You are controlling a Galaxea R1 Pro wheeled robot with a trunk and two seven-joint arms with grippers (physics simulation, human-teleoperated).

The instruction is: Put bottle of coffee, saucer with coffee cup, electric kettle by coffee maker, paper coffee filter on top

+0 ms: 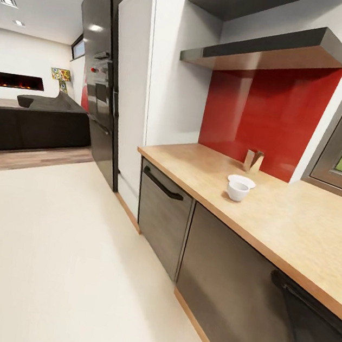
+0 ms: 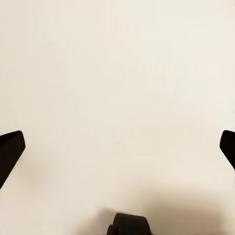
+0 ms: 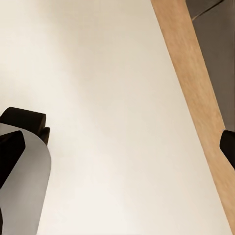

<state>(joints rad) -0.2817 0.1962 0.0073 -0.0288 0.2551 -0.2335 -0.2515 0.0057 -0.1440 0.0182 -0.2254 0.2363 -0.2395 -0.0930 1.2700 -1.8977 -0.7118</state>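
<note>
A white coffee cup (image 1: 237,191) stands on the wooden countertop (image 1: 295,222), just in front of a white saucer (image 1: 242,180) and overlapping it in the head view. Behind them, against the red backsplash, stands a small tan folded paper item (image 1: 253,160) that looks like a coffee filter. My left gripper (image 2: 119,149) hangs open over bare cream floor, its dark fingertips (image 2: 10,152) far apart. My right gripper (image 3: 119,149) is open too, above the floor beside the cabinet's wooden plinth (image 3: 196,98), with nothing between its fingertips (image 3: 228,147).
Two dark shelves (image 1: 265,51) hang above the counter. A white tall cabinet (image 1: 151,80) and black fridge (image 1: 100,73) stand at its far end. Under the counter are a handled grey drawer front (image 1: 160,208) and a dark appliance (image 1: 306,328). A sofa (image 1: 35,123) lies beyond the open floor (image 1: 42,261).
</note>
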